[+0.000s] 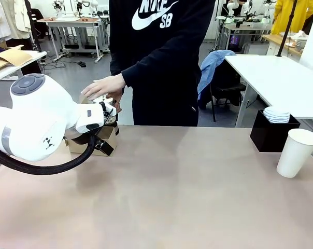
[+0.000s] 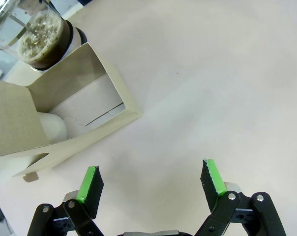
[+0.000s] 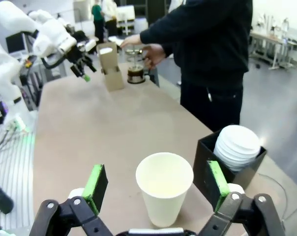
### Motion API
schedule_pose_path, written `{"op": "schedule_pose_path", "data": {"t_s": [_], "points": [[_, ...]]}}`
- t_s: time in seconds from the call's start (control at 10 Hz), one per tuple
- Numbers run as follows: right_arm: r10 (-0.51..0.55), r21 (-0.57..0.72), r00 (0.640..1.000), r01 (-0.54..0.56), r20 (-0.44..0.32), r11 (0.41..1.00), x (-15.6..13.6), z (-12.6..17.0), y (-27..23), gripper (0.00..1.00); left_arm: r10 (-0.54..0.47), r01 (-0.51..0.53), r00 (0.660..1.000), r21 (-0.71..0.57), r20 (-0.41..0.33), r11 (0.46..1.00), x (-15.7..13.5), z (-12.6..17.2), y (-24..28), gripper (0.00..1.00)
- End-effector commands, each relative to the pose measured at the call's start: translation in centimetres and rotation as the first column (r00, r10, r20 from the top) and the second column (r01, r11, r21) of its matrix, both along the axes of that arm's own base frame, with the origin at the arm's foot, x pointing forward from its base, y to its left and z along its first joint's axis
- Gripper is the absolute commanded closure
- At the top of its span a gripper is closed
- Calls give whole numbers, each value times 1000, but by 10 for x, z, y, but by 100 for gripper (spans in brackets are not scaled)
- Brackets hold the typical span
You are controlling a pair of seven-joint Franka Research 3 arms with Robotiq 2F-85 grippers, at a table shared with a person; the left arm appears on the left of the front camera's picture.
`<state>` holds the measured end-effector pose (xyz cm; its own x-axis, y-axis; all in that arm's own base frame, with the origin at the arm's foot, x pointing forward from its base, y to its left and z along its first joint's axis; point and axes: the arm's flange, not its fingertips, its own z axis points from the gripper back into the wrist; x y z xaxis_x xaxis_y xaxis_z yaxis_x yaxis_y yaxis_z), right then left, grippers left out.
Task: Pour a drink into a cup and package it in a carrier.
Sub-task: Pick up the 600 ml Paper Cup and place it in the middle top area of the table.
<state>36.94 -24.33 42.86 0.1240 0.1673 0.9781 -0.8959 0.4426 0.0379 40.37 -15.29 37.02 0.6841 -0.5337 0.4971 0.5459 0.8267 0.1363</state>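
Note:
The white paper cup stands empty near the table's right edge. In the right wrist view the cup sits between the fingers of my open right gripper, with a gap on each side. The brown cardboard carrier stands at the far left. My left gripper is open just beside the carrier, holding nothing. Something white and round-sided sits inside the carrier. The glass jug of dark drink stands behind the carrier. The person's hand is at the jug.
A black box holding a stack of white lids stands behind the cup at the right. The person stands at the far side with the other hand on top of the jug. The bare middle of the table lies between both ends.

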Motion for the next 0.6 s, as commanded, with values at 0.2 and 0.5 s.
{"op": "schedule_pose_path", "data": {"t_s": [0.2, 0.5], "points": [[-20, -60, 1000, 21, 10, 998, -8, 36, 4, 0, 0, 0, 1000, -2, 0, 1000, 0, 0, 1, 0], [-10, 6, 998, 10, 57, 1000, 9, 4, -3, 0, 0, 0, 1000, -2, 0, 1000, 0, 0, 1, 0]]}}
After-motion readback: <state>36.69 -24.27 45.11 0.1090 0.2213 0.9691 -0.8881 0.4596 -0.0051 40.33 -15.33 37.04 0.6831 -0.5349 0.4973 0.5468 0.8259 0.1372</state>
